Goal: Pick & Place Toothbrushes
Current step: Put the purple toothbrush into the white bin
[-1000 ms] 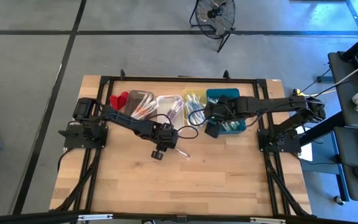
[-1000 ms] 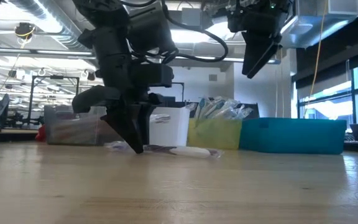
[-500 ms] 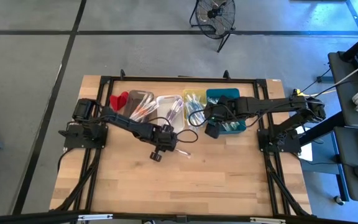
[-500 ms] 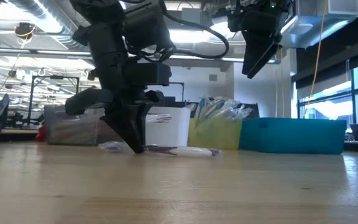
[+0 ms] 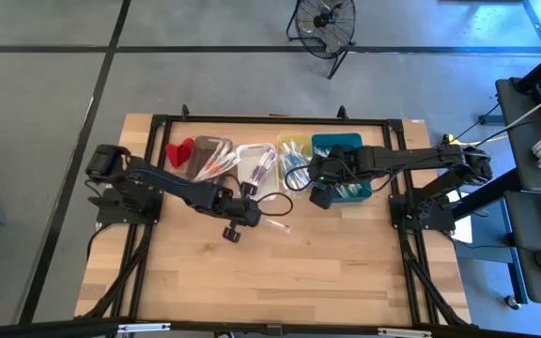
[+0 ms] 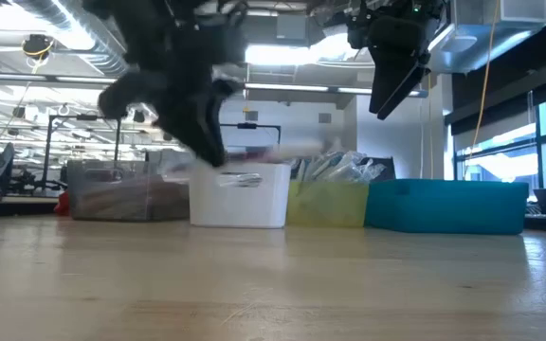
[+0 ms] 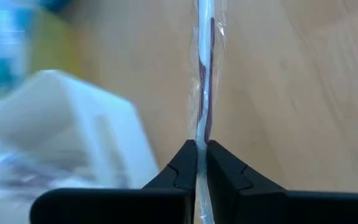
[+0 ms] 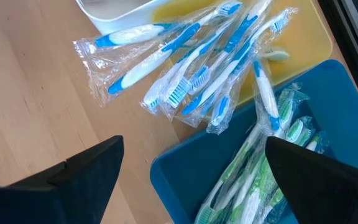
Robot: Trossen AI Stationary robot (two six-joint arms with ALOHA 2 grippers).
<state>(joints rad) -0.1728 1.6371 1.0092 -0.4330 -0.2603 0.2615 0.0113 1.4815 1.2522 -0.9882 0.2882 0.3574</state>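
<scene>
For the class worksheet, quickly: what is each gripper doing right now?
Left gripper: shut on a wrapped toothbrush, lifted off the table.
Right gripper: open, empty, above the blue bin.

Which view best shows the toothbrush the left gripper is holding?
The left wrist view: the left gripper is shut on the wrapped toothbrush, which sticks out past the fingertips. The high view shows it as a small pale stick; the low view as a blur. The right wrist view misses it.
</scene>
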